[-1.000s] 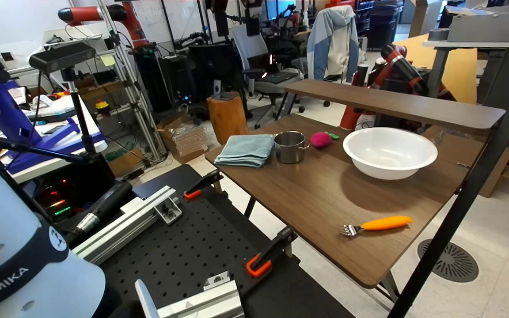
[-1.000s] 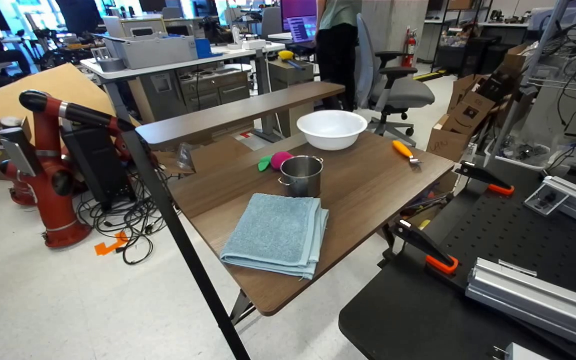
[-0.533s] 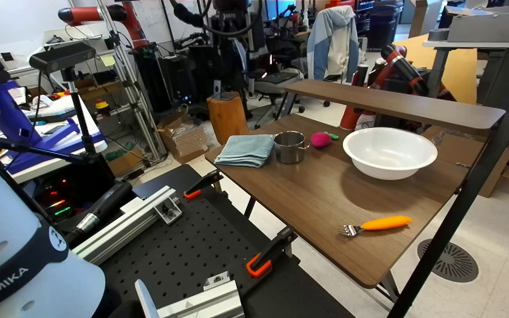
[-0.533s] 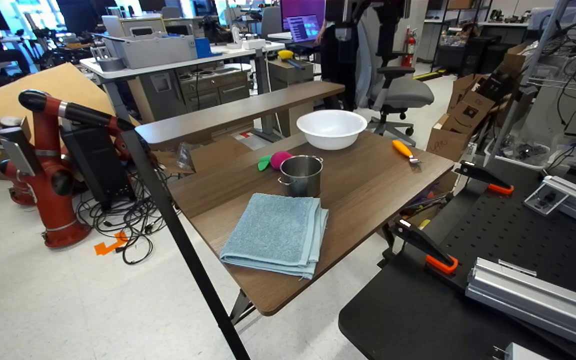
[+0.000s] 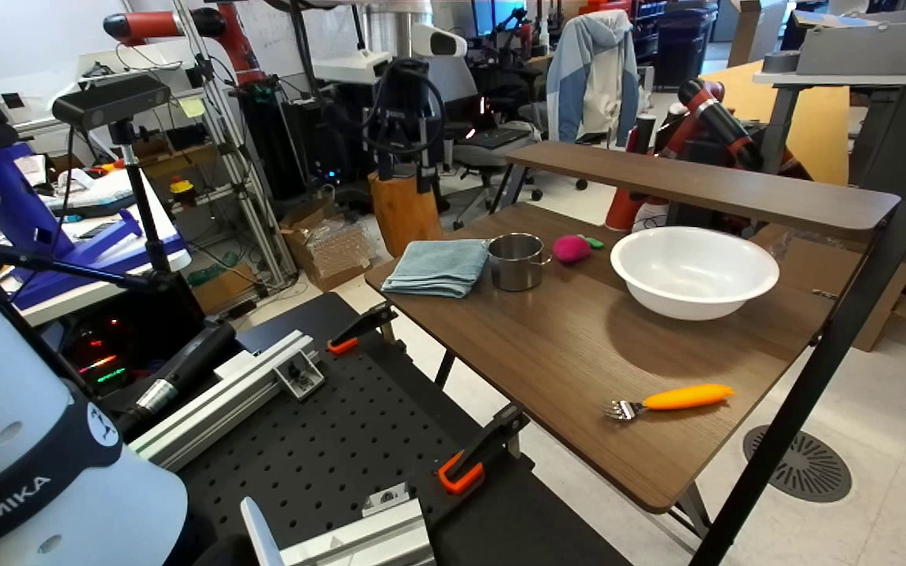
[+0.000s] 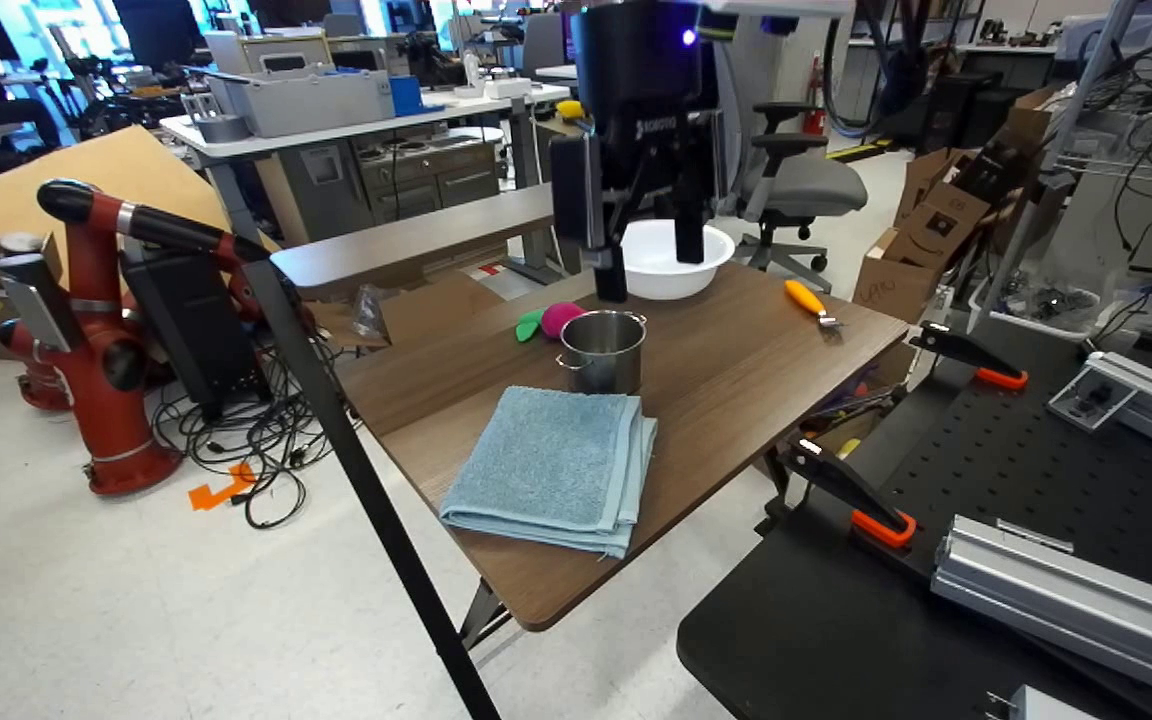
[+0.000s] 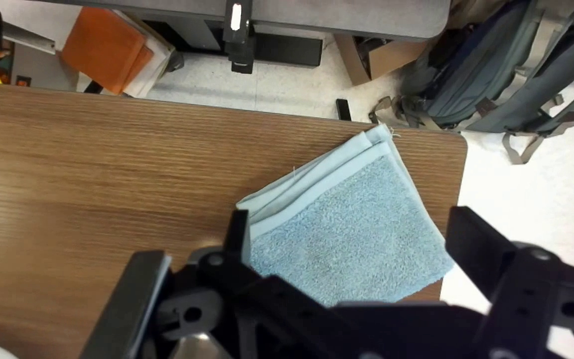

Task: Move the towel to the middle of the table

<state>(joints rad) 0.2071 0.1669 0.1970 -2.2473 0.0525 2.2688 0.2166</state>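
The towel, a folded light blue-grey cloth, lies flat near one end of the dark brown table. It also lies there in an exterior view, close to the corner and beside the pot. My gripper is open and empty, in the air above the table's level; it also shows in an exterior view. In the wrist view my gripper has its fingers spread wide, with the towel below and between them, apart from it. The fingers hide the towel's lower left part.
A steel pot stands right beside the towel. Behind it lies a pink object with green. A white bowl and an orange-handled fork are farther along. A raised shelf runs along the back; the black bench has clamps.
My gripper has come down from the top of both exterior views to above the table's towel end. The towel and the other objects have not moved.
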